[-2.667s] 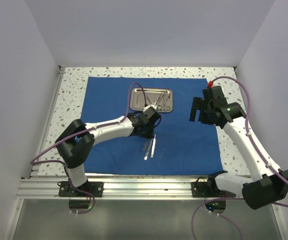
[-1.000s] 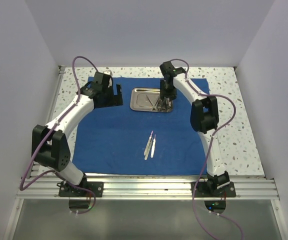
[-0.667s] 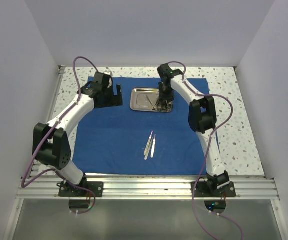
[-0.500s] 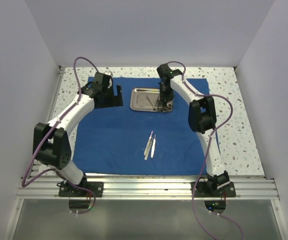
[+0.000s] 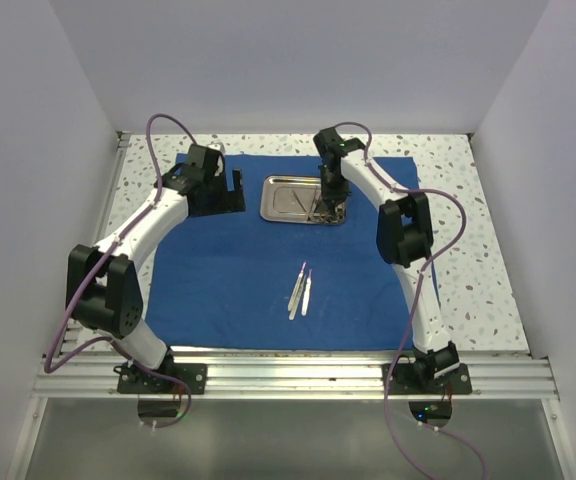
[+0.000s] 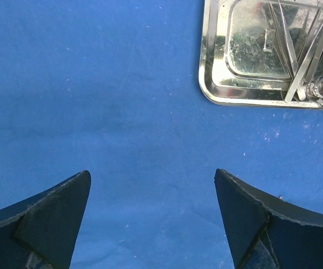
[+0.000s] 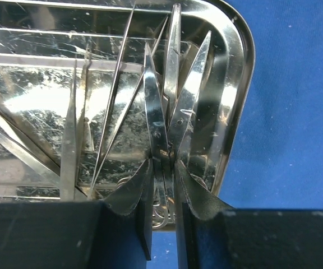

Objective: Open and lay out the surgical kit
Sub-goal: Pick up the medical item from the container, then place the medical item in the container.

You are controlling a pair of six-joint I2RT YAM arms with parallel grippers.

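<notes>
The blue cloth wrap (image 5: 228,270) lies spread flat on the speckled table (image 5: 458,180). The steel tray (image 5: 280,200) sits on the far-centre part of the cloth and serves as the reference point below.

1. Right gripper (image 5: 327,207): positioned over the right end of the tray, pointing down into it. In the right wrist view the gripper (image 7: 163,168) is closed narrow on the scissors (image 7: 152,95), with the two fingers (image 7: 132,195) pressed against the instrument just below its pivot screw. The blades point toward the tray's far rim (image 7: 241,73).
2. Several other thin steel instruments (image 7: 74,112) lie fanned across the tray floor beside the scissors (individual types cannot be told apart here).
3. Left gripper (image 5: 234,192): hovers above the cloth just left of the tray. In the left wrist view its jaws stand wide apart and hold nothing; only blue cloth shows between the fingers (image 6: 49,213), with the tray's corner (image 6: 209,84) near.
4. Scalpels (image 5: 300,291): resting on the cloth on the near side of the tray, well apart from it and from both grippers.
</notes>
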